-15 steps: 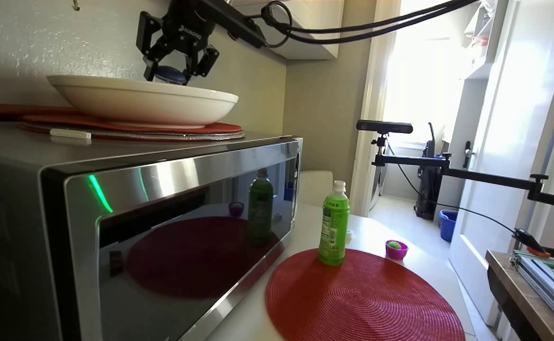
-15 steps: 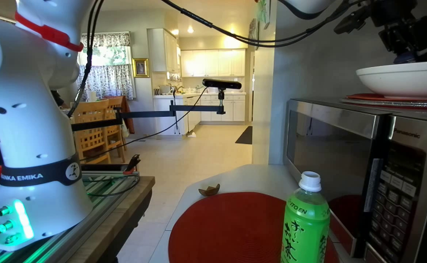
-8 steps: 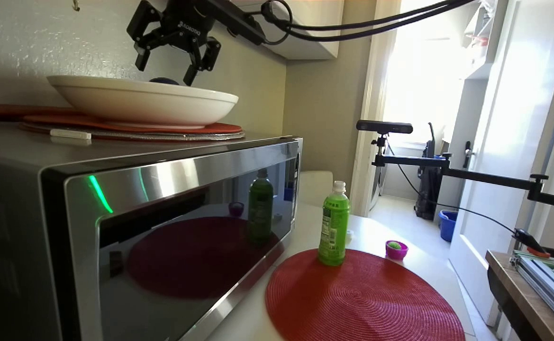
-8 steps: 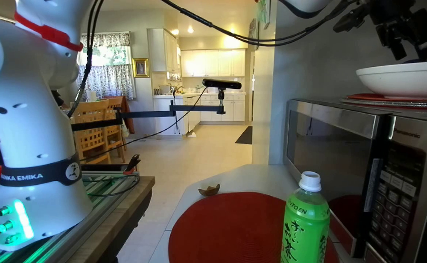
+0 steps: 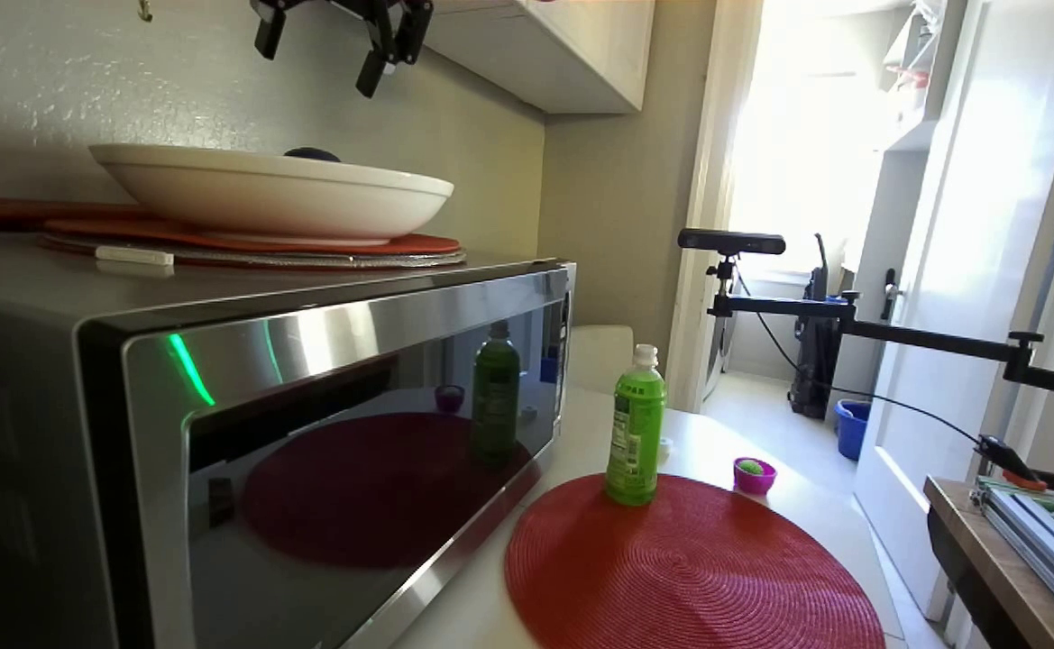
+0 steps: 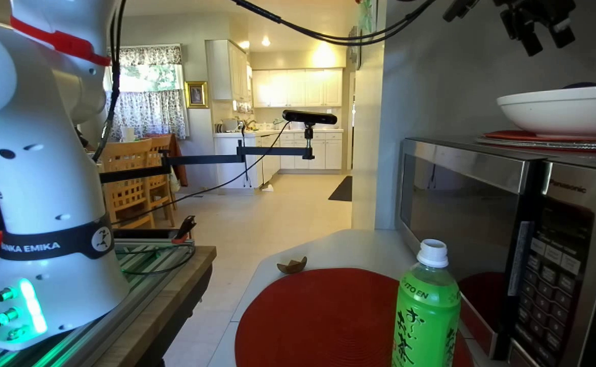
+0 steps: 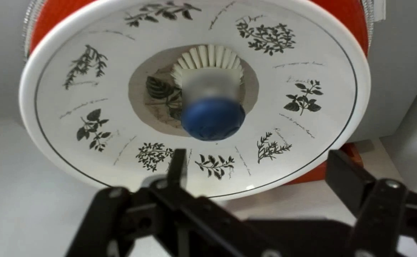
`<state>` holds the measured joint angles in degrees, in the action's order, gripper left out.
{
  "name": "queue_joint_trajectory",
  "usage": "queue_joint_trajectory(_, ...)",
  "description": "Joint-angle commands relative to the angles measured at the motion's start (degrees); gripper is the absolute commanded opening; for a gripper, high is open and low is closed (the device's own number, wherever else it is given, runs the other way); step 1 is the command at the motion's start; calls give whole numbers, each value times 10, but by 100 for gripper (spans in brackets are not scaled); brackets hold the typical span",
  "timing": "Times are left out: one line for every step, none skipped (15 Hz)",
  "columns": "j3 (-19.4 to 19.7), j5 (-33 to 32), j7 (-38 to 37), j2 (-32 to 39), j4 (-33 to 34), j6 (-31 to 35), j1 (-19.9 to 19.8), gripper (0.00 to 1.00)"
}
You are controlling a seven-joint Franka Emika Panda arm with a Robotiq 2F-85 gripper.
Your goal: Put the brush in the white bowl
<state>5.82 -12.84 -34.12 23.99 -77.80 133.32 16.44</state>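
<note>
Inside the white bowl (image 5: 265,200) sits the brush (image 7: 213,119), its blue-black knob facing the wrist camera and its whitish bristles against the bowl's patterned middle. Only the dark top of the brush (image 5: 313,154) shows over the rim in both exterior views; the rest is hidden by the bowl wall. My gripper (image 7: 256,157) is open, with nothing between its fingers. It hangs well above the bowl and apart from the brush, as an exterior view of the gripper (image 5: 317,67) shows. The bowl (image 6: 565,112) rests level on red round boards.
Under the red board (image 5: 418,243) stands a microwave (image 5: 382,302). A wall runs close behind the bowl, and a cabinet (image 5: 563,54) hangs nearby. Lower down are a green bottle (image 5: 636,437), a red placemat (image 5: 689,559) and a small magenta cup (image 5: 754,476).
A second ago my gripper was shut on the brush at the bowl. It has opened and let go, then risen clear, while the brush stays in the bowl.
</note>
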Motion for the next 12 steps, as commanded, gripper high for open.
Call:
queue_joint_trajectory(-11, -25, -34, -62, -65, -27, 9, 100)
queue_joint_trajectory(-20, -20, -35, -77, -79, -34, 8, 100)
queue_joint_trajectory(-29, -17, -37, -91, -92, -43, 7, 100)
queue_joint_trajectory(-39, -8, -34, -107, -112, -50, 4, 100)
queue_joint_trajectory(-49, 1, -30, -119, -123, -63, 0, 100)
queue_joint_trajectory(-59, 10, -23, -136, -141, -74, -4, 100)
queue_joint_trajectory(-66, 17, -21, -150, -156, -86, -8, 100)
queue_joint_trajectory(-74, 27, -15, -165, -170, -101, -12, 100)
queue_joint_trajectory(-80, 40, -9, -178, -184, -114, -18, 100)
queue_joint_trajectory(-88, 65, 5, -193, -200, -128, -25, 100)
queue_joint_trajectory(-93, 85, 14, -204, -209, -143, -32, 100)
queue_joint_trajectory(-96, 101, 20, -215, -222, -154, -37, 100)
